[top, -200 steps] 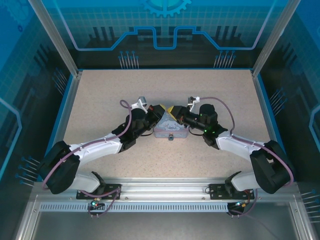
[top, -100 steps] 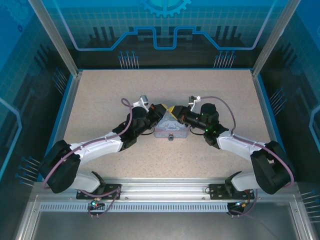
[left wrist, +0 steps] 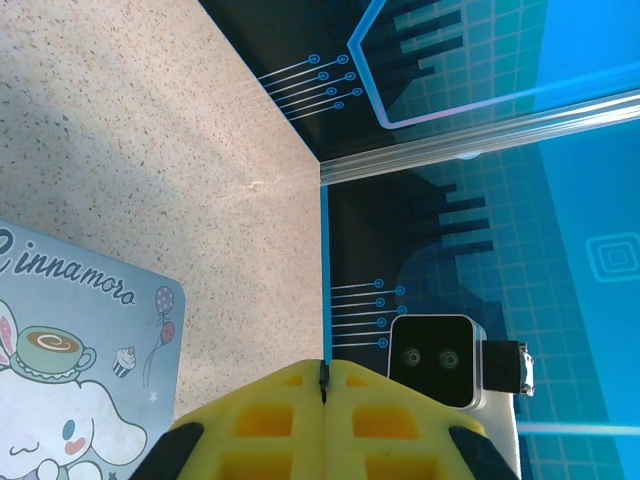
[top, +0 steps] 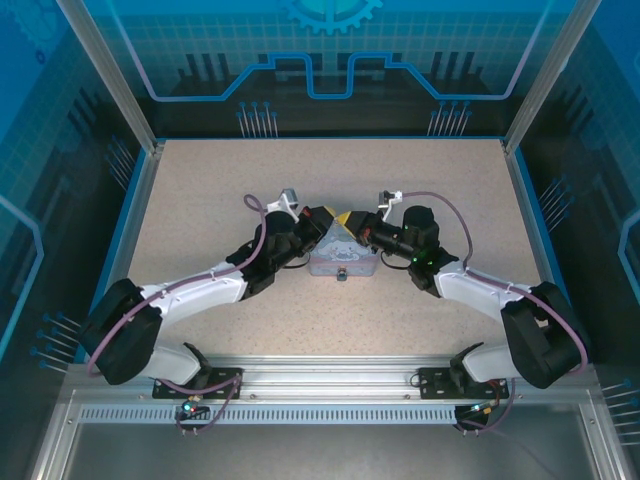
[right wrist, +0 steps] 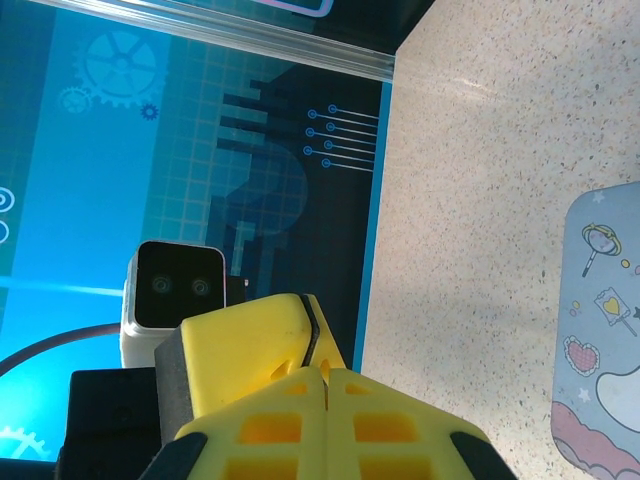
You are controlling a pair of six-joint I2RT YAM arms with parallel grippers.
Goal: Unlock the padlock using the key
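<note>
The padlock is a tiny dark lump hanging at the front wall of the pale blue cartoon tin. Both grippers hover over the tin's back edge, tip to tip. My left gripper is shut, its yellow fingers pressed together. A thin dark line runs between its tips; I cannot tell whether that is the key, which is otherwise hidden. My right gripper is shut too, its tips almost touching the side of the left fingers.
The tin sits mid-table on the speckled beige top. A blue rim and dark printed walls bound the table. The right wrist's camera block and the left wrist's camera block face each other closely.
The right gripper's jaws have closed fully. Both arms have stayed over the tin, tips together, with hardly any shift.
</note>
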